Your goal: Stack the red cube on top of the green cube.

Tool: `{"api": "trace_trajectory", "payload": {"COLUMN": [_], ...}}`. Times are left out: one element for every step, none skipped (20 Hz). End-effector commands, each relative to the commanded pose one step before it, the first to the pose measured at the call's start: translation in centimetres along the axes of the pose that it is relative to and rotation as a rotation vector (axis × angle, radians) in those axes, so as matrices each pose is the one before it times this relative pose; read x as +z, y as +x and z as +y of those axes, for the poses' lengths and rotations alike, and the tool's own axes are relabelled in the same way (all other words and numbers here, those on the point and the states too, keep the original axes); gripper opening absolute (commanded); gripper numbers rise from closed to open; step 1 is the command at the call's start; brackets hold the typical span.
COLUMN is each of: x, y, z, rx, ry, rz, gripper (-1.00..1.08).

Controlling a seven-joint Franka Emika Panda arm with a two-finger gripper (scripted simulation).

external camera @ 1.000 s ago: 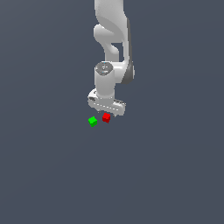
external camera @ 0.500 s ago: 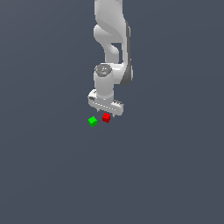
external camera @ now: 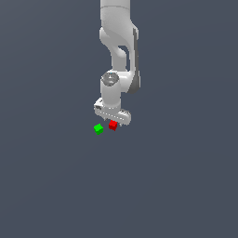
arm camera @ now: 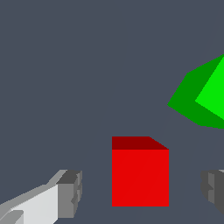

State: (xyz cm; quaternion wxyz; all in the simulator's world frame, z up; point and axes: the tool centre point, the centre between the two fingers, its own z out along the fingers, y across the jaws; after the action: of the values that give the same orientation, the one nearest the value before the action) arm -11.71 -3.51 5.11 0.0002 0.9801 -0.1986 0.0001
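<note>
Gripper (external camera: 113, 122) is low over the red cube (external camera: 113, 125), white arm (external camera: 119, 51) coming straight down from above. Wrist view: jaws spread wide, one grey finger pad (arm camera: 70, 193) on each side of the red cube (arm camera: 140, 177), with a clear gap of bare surface between each pad and the cube face. No contact, nothing clamped.

Red cube sits flat on the dark grey tabletop (external camera: 176, 176), squarely between the fingers, faces lined up with the pads in the wrist view.

Green cube (external camera: 98, 128) is just beside the red one, on the exterior view's left of it, a small gap between them, not touching. It is also flat on the surface, outside the jaws. In the wrist view the green cube (arm camera: 203, 96) is rotated relative to the red one, a corner edge facing the camera.

No tabletop edges or corners are visible in either view, so position relative to them can't be given.
</note>
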Motion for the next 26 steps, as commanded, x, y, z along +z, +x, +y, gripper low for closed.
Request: {"api": "trace_trajectory", "payload": {"x": [1.156,0.426,0.372,0.319,0.268,0.217,0.168,0.119,0.071,0.024,0.0,0.0,0.0,0.0,0.0,0.0,0.0,0.0,0.0,0.0,-0.054,-0.024,-0.07,-0.117,-0.164,-0.211], "y": [-0.056,-0.005,0.0,0.004,0.006,0.007,0.007,0.006,0.004,0.001,0.0,0.0,0.0,0.0,0.0,0.0,0.0,0.0,0.0,0.0,-0.016,-0.001,-0.002,-0.003,-0.004,-0.006], "z": [0.016,-0.006,-0.006,-0.007,-0.007,-0.006,-0.006,-0.004,-0.003,-0.001,0.0,0.0,0.0,0.0,0.0,0.0,0.0,0.0,0.0,0.0,-0.008,0.0,0.0,0.0,0.0,0.001], "rx": [0.00028,0.0,0.0,0.0,0.0,0.0,0.0,0.0,0.0,0.0,0.0,0.0,0.0,0.0,0.0,0.0,0.0,0.0,0.0,0.0,-0.00013,0.0,0.0,0.0,0.0,0.0], "ry": [-0.00015,0.0,0.0,0.0,0.0,0.0,0.0,0.0,0.0,0.0,0.0,0.0,0.0,0.0,0.0,0.0,0.0,0.0,0.0,0.0,0.00066,0.0,0.0,0.0,0.0,0.0], "rz": [-0.00054,0.0,0.0,0.0,0.0,0.0,0.0,0.0,0.0,0.0,0.0,0.0,0.0,0.0,0.0,0.0,0.0,0.0,0.0,0.0,0.00015,0.0,0.0,0.0,0.0,0.0], "gripper": [1.0,1.0,1.0,1.0,1.0,1.0,1.0,1.0,1.0,1.0,-1.0,-1.0,-1.0,-1.0,-1.0,-1.0,-1.0,-1.0,-1.0,-1.0,-1.0,-1.0,-1.0,-1.0,-1.0,-1.0]}}
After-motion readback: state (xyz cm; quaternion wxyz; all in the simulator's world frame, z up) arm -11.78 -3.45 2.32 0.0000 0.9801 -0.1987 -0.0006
